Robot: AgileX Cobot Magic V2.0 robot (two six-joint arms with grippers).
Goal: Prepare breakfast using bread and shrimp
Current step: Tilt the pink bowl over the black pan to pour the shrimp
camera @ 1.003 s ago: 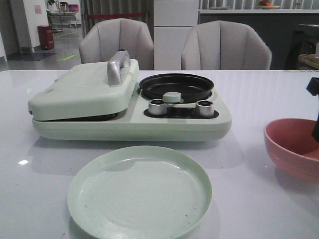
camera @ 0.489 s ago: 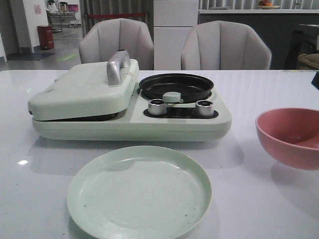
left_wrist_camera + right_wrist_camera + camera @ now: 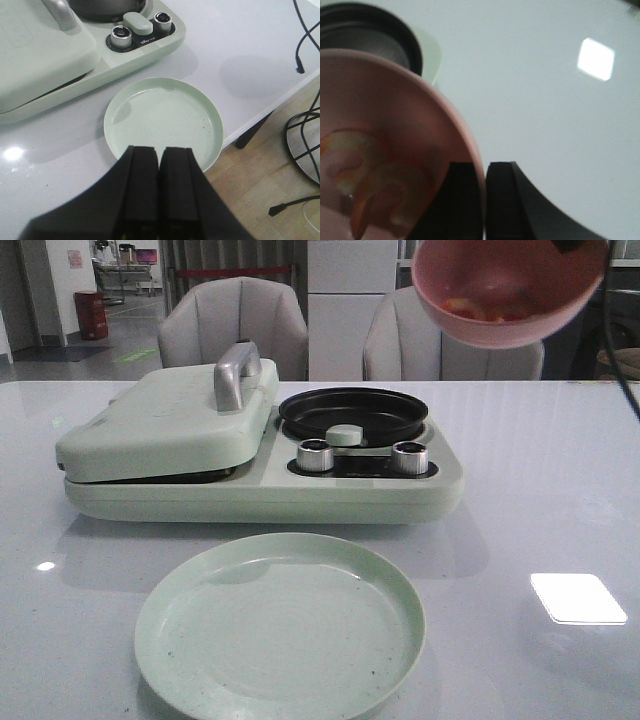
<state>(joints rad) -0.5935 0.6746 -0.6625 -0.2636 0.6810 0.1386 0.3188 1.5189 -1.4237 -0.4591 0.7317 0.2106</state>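
The step in hand is bringing the shrimp to the cooker. The right gripper (image 3: 485,200) holds the pink bowl (image 3: 505,290) by its rim, one finger inside and one outside, so its jaws are pinching the bowl wall. In the front view the bowl hangs high above the table, tilted toward the camera, to the right of and above the black pan (image 3: 353,412) of the mint-green breakfast maker (image 3: 260,485). The shrimp (image 3: 365,175) lie at the bottom of the bowl as pale orange and whitish curls; the right wrist view is blurred, so I cannot count them.

The left gripper (image 3: 159,165) hovers short of the green plate (image 3: 212,117) with its jaws pressed together and nothing between them. No bread shows in any view; perhaps it is under the closed lid (image 3: 165,420) of the maker, but this cannot be seen.

I judge the next move is to carry the bowl over the pan and tip it more, so the shrimp slide in. This asks for a firm hold on the rim and for centering the bowl above the pan first, otherwise pieces may fall on the knobs (image 3: 315,454) or on the table (image 3: 520,530).
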